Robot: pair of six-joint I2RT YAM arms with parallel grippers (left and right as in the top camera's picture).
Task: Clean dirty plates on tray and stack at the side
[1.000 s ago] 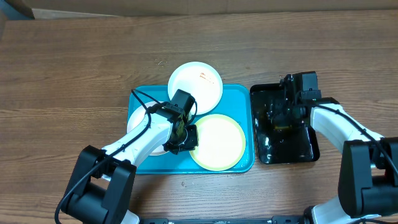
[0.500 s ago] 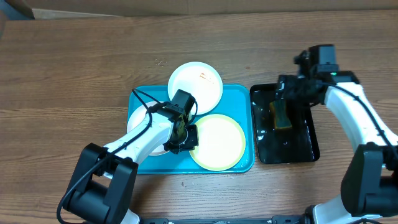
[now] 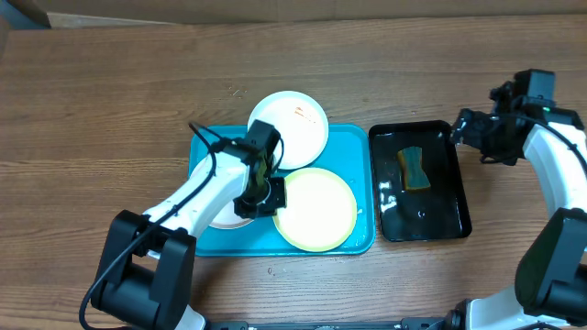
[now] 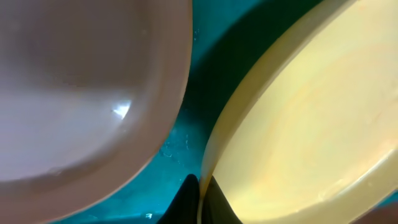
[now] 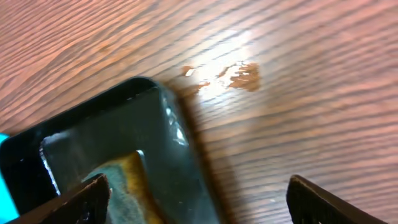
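Dirty plates (image 3: 303,137): three, all on the blue tray (image 3: 359,147). One white plate (image 3: 289,128) sits at the back and overhangs the tray's far rim. The yellow-green plate (image 3: 316,209) lies front right. A second white plate (image 3: 227,215) lies front left, largely under the left arm.
Dirt: an orange-red smear (image 3: 303,112) shows on the back white plate. None is plain on the other two from above.
Left gripper (image 3: 260,194): down at the yellow-green plate's left edge, jaws squeezed together. The wrist view is very close, but the thin rim appears pinched between the two dark fingertips (image 4: 186,199).
Right gripper (image 3: 479,137): over the bare table (image 3: 110,110), just right of the black tray (image 3: 440,215), jaws wide and holding nothing.
Sponge (image 3: 415,170): lying loose in the black tray, untouched.
How a plate will handle: probably light, stiff and smooth, most likely plastic. It should not bend in a pinch, but the glossy surface may slide between the fingers, more so if wet.
Where to take hold: the raised rim is the only part a narrow pincer can get around. A one-sided hold leaves the plate free to droop or swing, so lift it slowly and keep it low.
Neighbours: the yellow-green plate's rim lies just beside the front white plate, so dragging it sideways could nudge that one.
Wiping: pressing the sponge far from the pinched edge would lever the plate, so wipe close to the grip.
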